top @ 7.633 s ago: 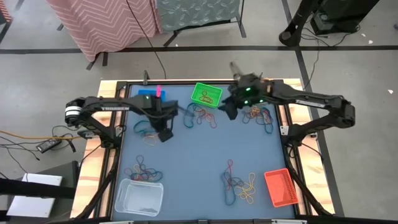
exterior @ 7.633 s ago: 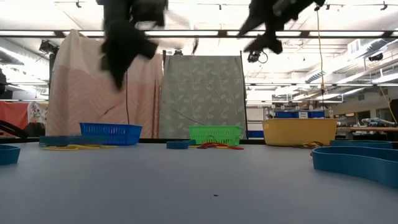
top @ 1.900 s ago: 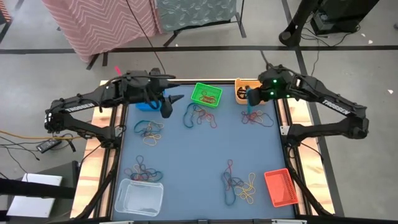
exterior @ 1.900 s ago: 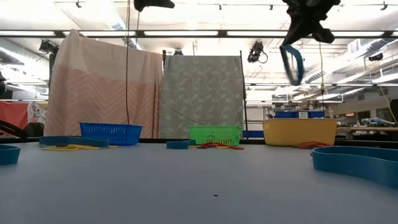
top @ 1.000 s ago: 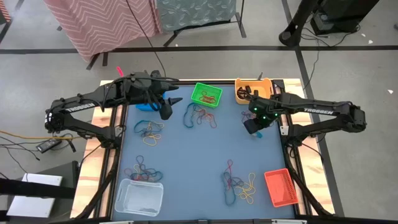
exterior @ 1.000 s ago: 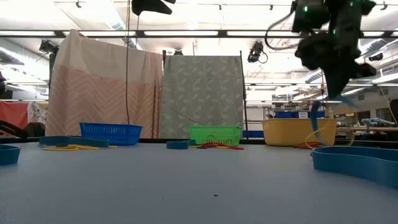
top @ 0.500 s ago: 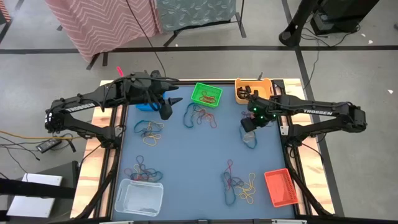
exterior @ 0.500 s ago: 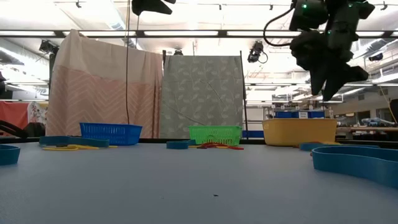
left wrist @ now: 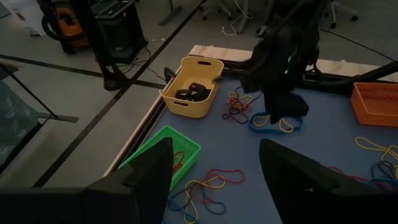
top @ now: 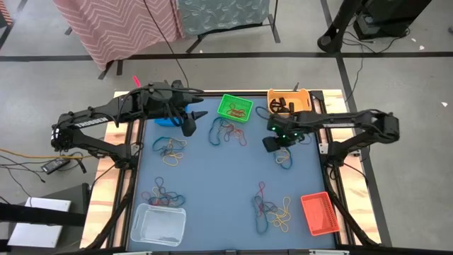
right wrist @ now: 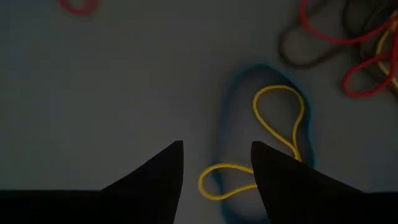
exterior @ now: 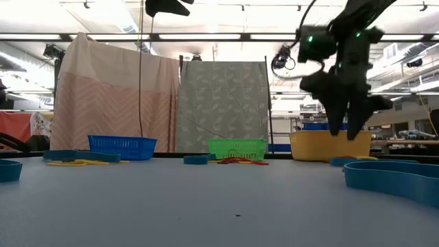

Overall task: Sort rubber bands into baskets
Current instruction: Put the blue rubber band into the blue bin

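The right hand (top: 271, 144), fingers spread and empty, hovers over open blue table (top: 212, 184) toward 2 o'clock, just beside a blue-and-yellow rubber band tangle (top: 284, 157). The left hand (top: 192, 122), spread too, hangs at 11 o'clock by the blue basket (top: 165, 117). The yellow-orange basket (top: 287, 103) sits at the 1 o'clock edge; concrete floor surrounds.

A blue rubber band (right wrist: 227, 118) and yellow rubber band (right wrist: 280, 121) lie on the blue-grey table (top: 212, 177).
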Controlling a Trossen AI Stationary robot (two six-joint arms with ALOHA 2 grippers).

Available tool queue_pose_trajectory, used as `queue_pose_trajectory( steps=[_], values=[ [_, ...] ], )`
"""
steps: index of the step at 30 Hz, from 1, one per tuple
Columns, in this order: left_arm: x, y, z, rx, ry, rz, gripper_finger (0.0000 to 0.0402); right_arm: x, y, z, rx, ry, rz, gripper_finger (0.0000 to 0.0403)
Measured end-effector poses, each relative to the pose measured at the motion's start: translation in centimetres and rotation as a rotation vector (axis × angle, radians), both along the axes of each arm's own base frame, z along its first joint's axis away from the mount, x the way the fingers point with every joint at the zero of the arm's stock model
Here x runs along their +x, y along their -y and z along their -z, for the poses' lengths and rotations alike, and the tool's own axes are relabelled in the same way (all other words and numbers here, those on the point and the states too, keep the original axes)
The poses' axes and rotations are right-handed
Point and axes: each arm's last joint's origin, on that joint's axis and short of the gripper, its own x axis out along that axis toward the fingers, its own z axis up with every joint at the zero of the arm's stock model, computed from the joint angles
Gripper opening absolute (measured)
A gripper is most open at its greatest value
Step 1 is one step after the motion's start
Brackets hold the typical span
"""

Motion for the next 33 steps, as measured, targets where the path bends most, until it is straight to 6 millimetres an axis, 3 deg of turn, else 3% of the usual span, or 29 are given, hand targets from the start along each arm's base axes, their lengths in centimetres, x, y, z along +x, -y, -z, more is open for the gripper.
queue_pose_trajectory(
  steps=[14, 17, 20, 24, 33],
  values=[
    [0.0, 0.0, 0.0, 0.0, 0.0, 0.0, 0.0241, 2.8, -0.8, 5.0, 0.057, -0.112, -0.089, 0.0195],
    [0.0, 0.0, 0.0, 0.0, 0.0, 0.0, 0.0241, 2.9, -0.8, 5.4, 0.036, -0.141, -0.092, 0.0176],
    [0.0, 0.0, 0.0, 0.0, 0.0, 0.0, 0.0241, 2.9, -0.9, 5.5, 0.008, -0.158, -0.116, 0.0126],
    [0.0, 0.0, 0.0, 0.002, -0.001, 0.001, 0.0241, 3.0, -0.7, 3.9, -0.065, -0.081, -0.145, 0.0021],
    [0.0, -0.1, 0.0, 0.004, 0.001, -0.004, 0.0241, 0.8, -1.3, -4.1, -0.097, 0.261, -0.148, 0.0006]
  ],
)
